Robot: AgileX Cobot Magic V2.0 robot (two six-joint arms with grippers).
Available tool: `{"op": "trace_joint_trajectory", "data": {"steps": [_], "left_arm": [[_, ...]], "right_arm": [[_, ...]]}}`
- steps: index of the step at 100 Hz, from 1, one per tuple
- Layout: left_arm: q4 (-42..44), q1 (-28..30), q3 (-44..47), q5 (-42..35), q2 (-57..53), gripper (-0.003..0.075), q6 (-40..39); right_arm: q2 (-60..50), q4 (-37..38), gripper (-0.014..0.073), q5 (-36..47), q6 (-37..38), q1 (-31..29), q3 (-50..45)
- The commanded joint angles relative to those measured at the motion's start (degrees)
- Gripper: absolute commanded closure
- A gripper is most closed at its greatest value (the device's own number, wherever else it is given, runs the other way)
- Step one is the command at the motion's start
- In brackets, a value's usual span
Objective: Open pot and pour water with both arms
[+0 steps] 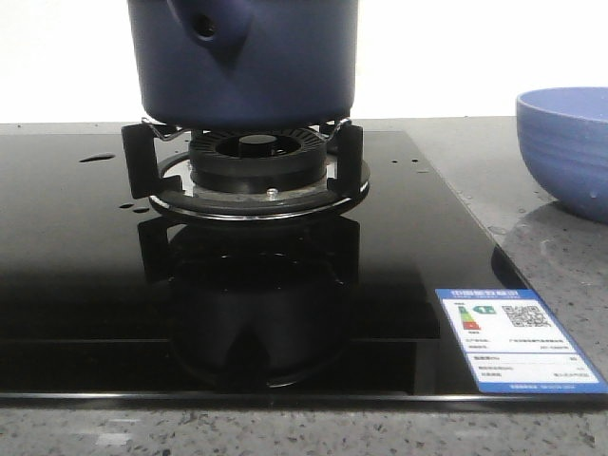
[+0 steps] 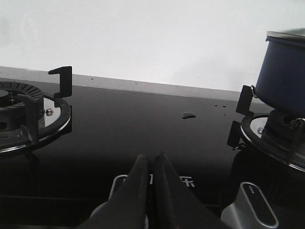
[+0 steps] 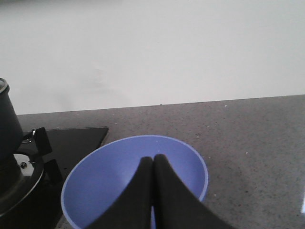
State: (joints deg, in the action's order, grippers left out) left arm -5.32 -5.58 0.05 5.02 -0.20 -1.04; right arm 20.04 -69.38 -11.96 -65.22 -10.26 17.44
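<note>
The dark navy pot (image 1: 242, 62) stands on the burner (image 1: 252, 166) at the back middle of the front view; its handle mount with a small hole faces the camera. The pot (image 2: 283, 71) also shows in the left wrist view with a metal rim at its top, and its edge (image 3: 7, 126) shows in the right wrist view. Small drops and a puddle of water (image 2: 188, 114) lie on the black glass cooktop (image 1: 85, 247). My left gripper (image 2: 151, 158) is shut, empty, low over the cooktop. My right gripper (image 3: 153, 159) is shut, empty, above a light-blue bowl (image 3: 109, 181).
The light-blue bowl (image 1: 567, 147) sits on the grey stone counter (image 1: 560, 247) right of the cooktop. A second burner (image 2: 28, 114) with black pot supports is on the left. Two silver knobs (image 2: 250, 210) line the cooktop's front. An energy label (image 1: 518, 351) is stuck at its front right corner.
</note>
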Motion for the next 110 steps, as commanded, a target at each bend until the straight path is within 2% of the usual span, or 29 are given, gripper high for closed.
{"op": "trace_joint_trajectory", "data": {"steps": [1, 9, 13, 16, 19, 34, 44, 70, 75, 93, 110], "left_arm": [[-0.5, 0.0, 1.9, -3.9, -1.6, 0.0739, -0.6], [-0.5, 0.0, 1.9, -3.9, -1.6, 0.0739, -0.6], [-0.5, 0.0, 1.9, -3.9, -1.6, 0.0739, -0.6], [-0.5, 0.0, 1.9, -3.9, -1.6, 0.0739, -0.6], [-0.5, 0.0, 1.9, -3.9, -1.6, 0.0739, -0.6], [-0.5, 0.0, 1.9, -3.9, -1.6, 0.0739, -0.6], [-0.5, 0.0, 1.9, -3.9, -1.6, 0.0739, -0.6], [-0.5, 0.0, 1.9, -3.9, -1.6, 0.0739, -0.6], [-0.5, 0.0, 1.9, -3.9, -1.6, 0.0739, -0.6], [-0.5, 0.0, 1.9, -3.9, -1.5, 0.0739, -0.6], [-0.5, 0.0, 1.9, -3.9, -1.5, 0.0739, -0.6]], "right_arm": [[0.9, 19.6, 0.0657, 3.0, 19.9, -0.2, 3.7], [1.2, 47.8, 0.0657, 4.8, 49.9, -0.1, 3.9], [1.2, 60.2, 0.0657, 5.1, 60.9, -0.1, 3.8], [1.2, 66.0, 0.0657, 5.4, 68.8, -0.1, 3.4], [1.1, 69.4, 0.0657, 6.0, 72.1, 0.1, 2.9], [-2.1, 74.2, 0.0657, 13.4, 72.6, 2.4, -3.6], [-6.5, 74.4, 0.0657, 16.8, 72.6, 5.5, -9.4], [-17.6, 73.5, 0.0659, 16.7, 72.6, 7.4, -19.7], [-19.5, 73.5, 0.066, 12.4, 72.6, 7.4, -19.5], [-21.7, 73.8, 0.066, 6.8, 72.6, 7.4, -19.5], [-21.7, 74.9, 0.066, 6.7, 72.6, 7.4, -19.5]]}}
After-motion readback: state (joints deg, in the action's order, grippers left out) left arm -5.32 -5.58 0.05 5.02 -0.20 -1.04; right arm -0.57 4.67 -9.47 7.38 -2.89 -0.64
